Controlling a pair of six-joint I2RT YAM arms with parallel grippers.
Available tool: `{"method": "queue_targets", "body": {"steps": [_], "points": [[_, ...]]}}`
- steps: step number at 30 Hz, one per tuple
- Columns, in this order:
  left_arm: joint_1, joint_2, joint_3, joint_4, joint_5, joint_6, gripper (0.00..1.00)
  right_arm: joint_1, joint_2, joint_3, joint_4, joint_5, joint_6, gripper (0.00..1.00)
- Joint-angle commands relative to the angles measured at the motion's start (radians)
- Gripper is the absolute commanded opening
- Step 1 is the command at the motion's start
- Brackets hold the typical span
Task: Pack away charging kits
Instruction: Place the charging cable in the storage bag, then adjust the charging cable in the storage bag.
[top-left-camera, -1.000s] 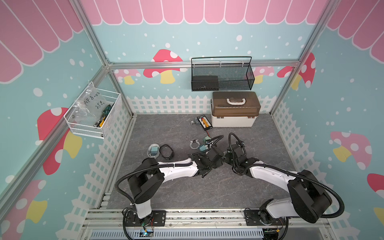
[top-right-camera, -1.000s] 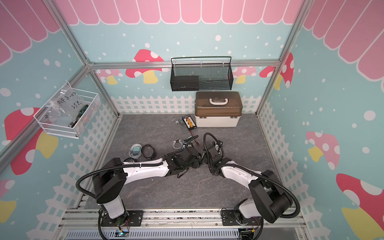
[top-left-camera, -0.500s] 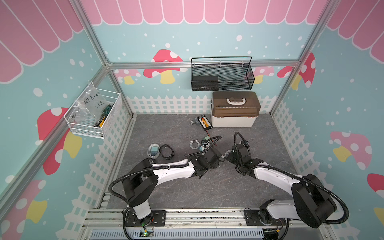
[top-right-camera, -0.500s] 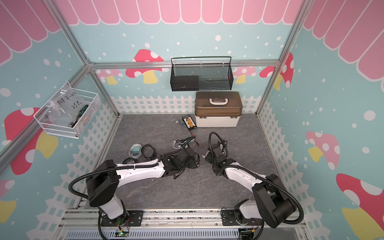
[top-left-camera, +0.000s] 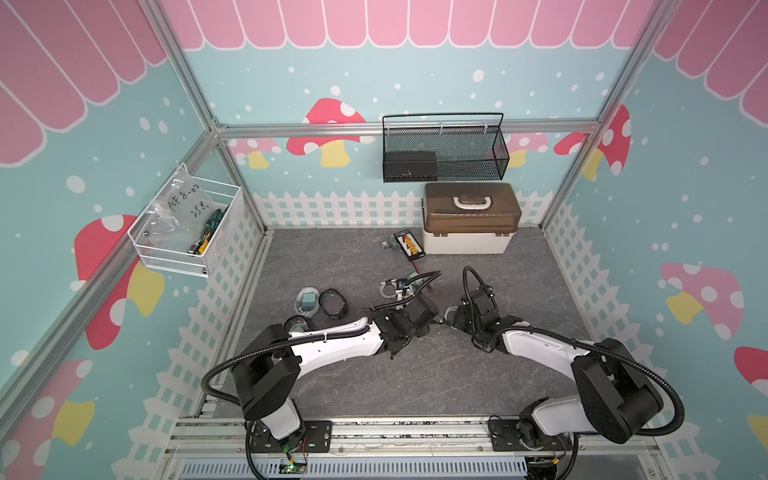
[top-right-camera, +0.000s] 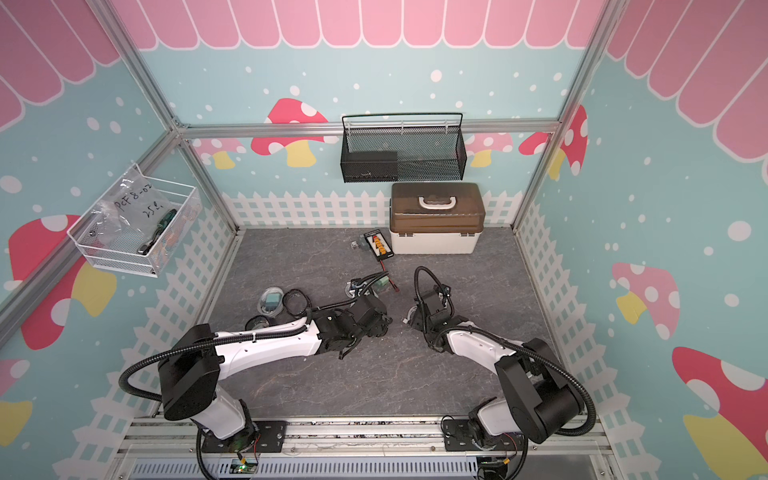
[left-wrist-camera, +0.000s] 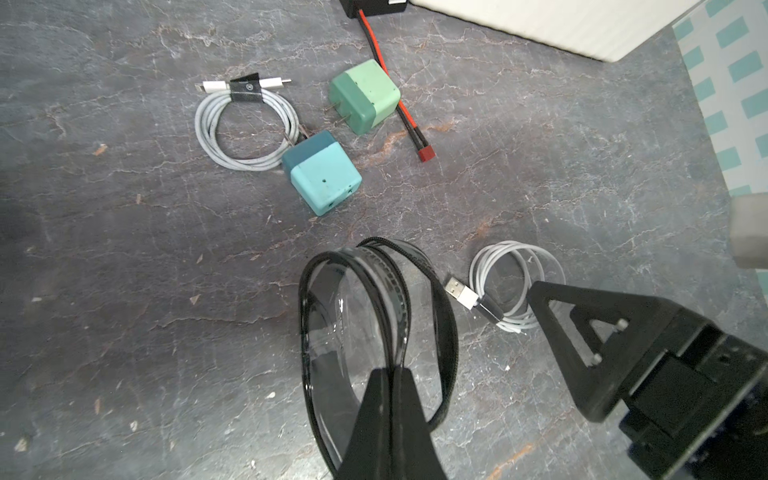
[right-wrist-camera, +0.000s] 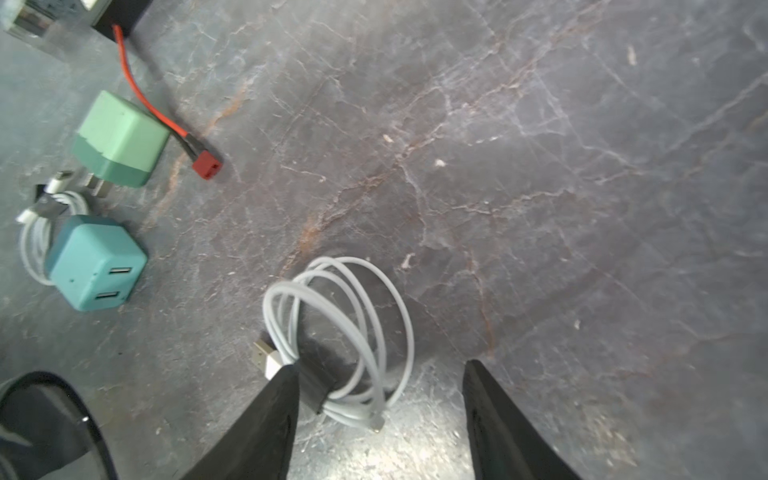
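In the left wrist view my left gripper (left-wrist-camera: 392, 372) is shut on the black-zipped rim of a clear pouch (left-wrist-camera: 353, 316), whose mouth gapes open. A loose white cable coil (right-wrist-camera: 340, 332) lies on the grey mat between the spread fingers of my open right gripper (right-wrist-camera: 380, 370); nothing is gripped. Further off sit a teal cube adapter (left-wrist-camera: 324, 174), a green cube adapter (left-wrist-camera: 365, 95) and a strapped white cable coil (left-wrist-camera: 245, 124). In both top views the left gripper (top-left-camera: 432, 320) and the right gripper (top-left-camera: 451, 316) nearly meet at mid-floor.
A red-black wire (left-wrist-camera: 399, 108) runs past the green adapter from the black board (top-left-camera: 409, 243). The white box with brown lid (top-left-camera: 469, 216) stands shut at the back. Another pouch holding an adapter (top-left-camera: 307, 300) and a black cable coil (top-left-camera: 332, 301) lie behind the left arm's forearm.
My right gripper has gone from shut to open, and the white coil now rests on the mat between its fingers. Both arms have shifted slightly; the left still holds the pouch.
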Motion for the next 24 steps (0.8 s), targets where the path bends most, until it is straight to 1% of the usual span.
{"method": "queue_targets", "body": {"steps": [1,4,6,7,8,10,12,15,17,19,22,24], "points": [[0.006,-0.002,0.033,-0.022,-0.005,0.015,0.00,-0.004,-0.008,0.087,-0.123,0.065,-0.098,0.63],[0.005,-0.003,0.034,-0.021,0.002,0.017,0.00,-0.008,0.020,0.153,-0.181,0.141,-0.194,0.62],[0.006,-0.008,0.032,-0.022,0.000,0.016,0.00,-0.011,0.047,0.192,-0.179,0.145,-0.287,0.59],[0.006,-0.010,0.030,-0.019,-0.001,0.016,0.00,-0.012,0.065,0.213,-0.176,0.131,-0.338,0.57],[0.006,-0.011,0.027,-0.020,-0.004,0.016,0.00,-0.012,0.085,0.236,-0.177,0.105,-0.385,0.53],[0.006,-0.012,0.027,-0.020,-0.007,0.017,0.00,-0.012,0.125,0.273,-0.180,0.042,-0.468,0.49],[0.005,-0.009,0.030,-0.019,-0.006,0.020,0.00,-0.011,0.167,0.308,-0.208,0.001,-0.524,0.46],[0.005,-0.005,0.037,-0.019,-0.003,0.024,0.00,-0.011,0.209,0.336,-0.235,0.004,-0.538,0.41],[0.006,-0.004,0.036,-0.019,-0.001,0.025,0.00,-0.011,0.214,0.334,-0.226,-0.033,-0.543,0.39],[0.005,-0.005,0.035,-0.020,-0.003,0.027,0.00,-0.011,0.209,0.325,-0.216,-0.067,-0.538,0.39],[0.007,-0.004,0.035,-0.020,-0.001,0.027,0.00,-0.011,0.205,0.303,-0.213,-0.075,-0.507,0.40],[0.007,-0.004,0.038,-0.020,0.005,0.030,0.00,-0.011,0.204,0.291,-0.232,-0.065,-0.473,0.36]]}}
